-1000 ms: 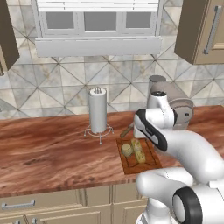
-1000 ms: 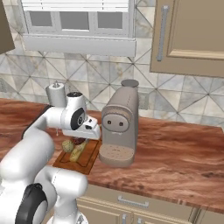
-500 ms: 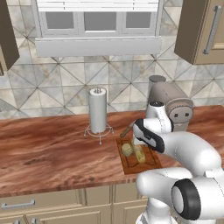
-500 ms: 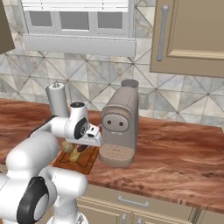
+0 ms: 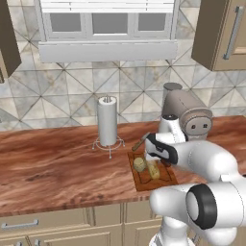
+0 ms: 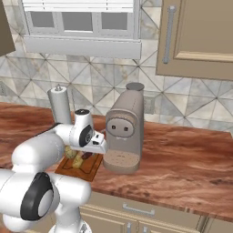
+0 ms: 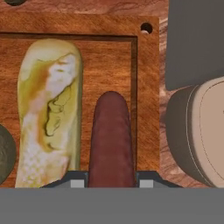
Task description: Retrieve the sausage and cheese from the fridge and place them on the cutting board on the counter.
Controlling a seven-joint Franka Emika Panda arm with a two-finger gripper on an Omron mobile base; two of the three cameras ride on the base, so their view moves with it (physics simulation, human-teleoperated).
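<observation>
The gripper (image 7: pixel 111 183) is clenched on the sausage (image 7: pixel 110 140), a dark red-brown link whose near end sits between the two finger tips at the bottom of the hand view. Its long axis runs straight away from the hand, and its rounded free end points toward the far edge of the cutting board (image 7: pixel 146 78) — the edge with the small hole in its corner. The sausage lies over the board's recessed middle, parallel to the cheese (image 7: pixel 50 113), a long pale-yellow mottled piece just beside it that points the same way. The two are close but apart, with a strip of bare board between them.

From the left base view, the cutting board (image 5: pixel 141 180) lies on the counter (image 5: pixel 53 168), with the cheese (image 5: pixel 153 171) on it and a rounder yellowish piece (image 5: pixel 139 164) next to that. The board sits between the paper-towel stand (image 5: pixel 107 122) and the coffee machine (image 5: pixel 188 115), nearer the machine — whose beige base (image 7: pixel 203 131) lies just off the board's side.
</observation>
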